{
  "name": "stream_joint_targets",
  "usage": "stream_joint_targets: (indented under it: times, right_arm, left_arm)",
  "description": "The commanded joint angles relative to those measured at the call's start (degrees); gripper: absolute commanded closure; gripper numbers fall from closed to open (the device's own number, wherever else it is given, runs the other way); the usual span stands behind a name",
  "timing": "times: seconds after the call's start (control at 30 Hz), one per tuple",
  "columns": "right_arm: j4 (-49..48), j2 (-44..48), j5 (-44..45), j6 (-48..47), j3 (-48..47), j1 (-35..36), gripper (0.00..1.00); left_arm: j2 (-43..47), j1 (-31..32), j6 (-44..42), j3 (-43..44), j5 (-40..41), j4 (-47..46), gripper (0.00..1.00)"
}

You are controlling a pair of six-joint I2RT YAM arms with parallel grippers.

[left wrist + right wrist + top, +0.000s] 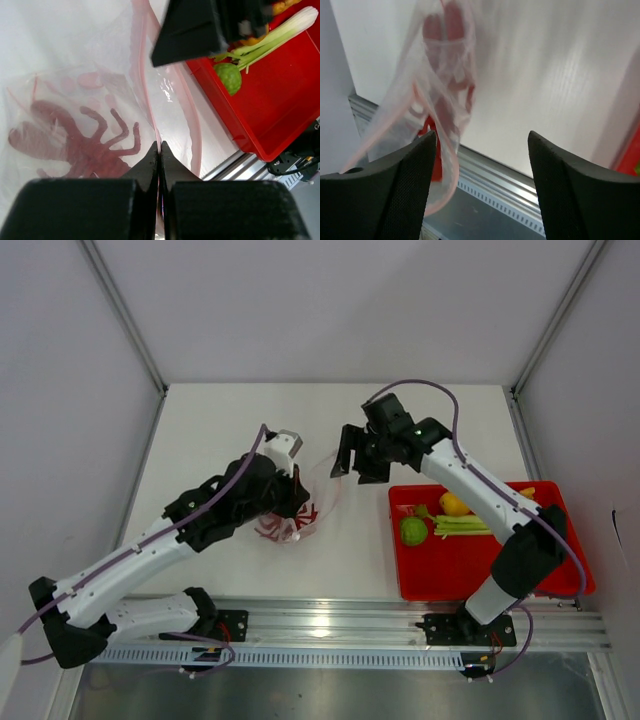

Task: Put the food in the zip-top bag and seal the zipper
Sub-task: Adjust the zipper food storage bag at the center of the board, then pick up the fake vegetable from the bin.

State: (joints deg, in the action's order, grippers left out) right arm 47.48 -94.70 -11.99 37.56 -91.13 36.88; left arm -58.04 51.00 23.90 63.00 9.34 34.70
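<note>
Left wrist only: your left gripper [159, 150] pinches the zipper [144, 90].
Right gripper [482, 140]: wide.
Red tray [480, 570]: food [413, 530] inside; zip-top bag [308, 508] to its left.

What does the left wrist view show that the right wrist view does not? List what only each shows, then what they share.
Only the left wrist view: the left gripper shut on the zipper at the mouth of the zip-top bag, the bag's red lobster-like print, and the green fruit and pale stalk lying in the red tray.
Only the right wrist view: the right gripper with its fingers spread open and nothing between them.
Both: the clear bag with its pink strip, seen against the white table.
</note>
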Motion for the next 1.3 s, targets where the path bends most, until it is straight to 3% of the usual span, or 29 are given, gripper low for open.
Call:
stream_joint_targets:
  times: [0.0, 0.07, 0.1, 0.17, 0.27, 0.4, 0.53, 0.6, 0.63, 0.7, 0.77, 0.87, 0.97, 1.17, 1.27]
  right_arm:
    - [2.79, 10.11, 3.99, -1.96, 5.15, -0.15, 0.24]
    - [4.97, 13.64, 5.56, -1.26, 6.92, 0.12, 0.20]
    - [5.77, 15.57, 8.44, -0.74, 8.76, 0.29, 0.06]
    - [7.88, 22.16, 11.80, 0.75, 10.96, -0.23, 0.01]
    - [9.99, 31.04, 16.55, 2.87, 17.29, -4.61, 0.01]
    - [13.15, 37.73, 18.48, 5.76, 24.32, -20.40, 0.01]
    - [12.99, 41.51, 19.55, 5.15, 30.30, -31.04, 0.01]
    - [11.59, 43.96, 17.10, 5.16, 34.51, -36.07, 0.01]
    - [9.06, 44.85, 15.17, 4.37, 36.18, -43.49, 0.00]
    - [6.49, 46.35, 7.65, 3.49, 41.00, -50.38, 0.01]
    - [3.94, 45.66, 4.27, 1.82, 43.14, -59.24, 0.01]
    - [2.62, 42.15, 5.12, 0.59, 44.02, -65.69, 0.01]
    - [0.33, 39.07, 9.00, -0.38, 44.46, -70.25, 0.01]
    - [-8.71, 35.29, 5.49, -3.20, 48.76, -80.37, 0.01]
    - [-12.67, 32.21, 4.52, -3.63, 49.65, -81.71, 0.01]
  left_arm:
    - [-2.16, -0.81, -0.17, 1.42, -3.10, -3.50, 1.00]
    - [-4.09, -1.17, -0.08, 2.30, -3.54, -4.28, 1.00]
    - [-4.62, -1.43, 0.00, 2.47, -3.63, -4.64, 1.00]
    - [-5.94, -1.61, 0.18, 2.91, -3.89, -5.43, 1.00]
    - [-6.91, -1.87, 0.18, 2.65, -4.33, -6.66, 1.00]
    - [-7.17, -1.96, 0.27, 2.13, -5.65, -7.27, 0.99]
    - [-6.65, -1.96, 0.88, 0.90, -7.32, -8.68, 0.99]
    - [-6.38, -1.96, 0.97, 0.54, -7.67, -9.03, 0.99]
    - [-6.30, -1.96, 0.80, 0.37, -8.02, -9.21, 0.99]
    - [-6.03, -1.96, 0.62, 0.10, -8.29, -9.21, 0.99]
    - [-5.86, -2.05, 0.53, 0.01, -8.81, -9.38, 1.00]
    - [-6.21, -1.96, 0.27, -0.07, -10.82, -9.56, 1.00]
    - [-6.82, -2.05, -0.61, 1.07, -11.36, -9.21, 0.99]
    - [-7.61, -2.14, -0.61, 1.60, -13.64, -9.47, 1.00]
    - [-7.96, -2.05, -0.52, 1.68, -14.26, -9.21, 1.00]
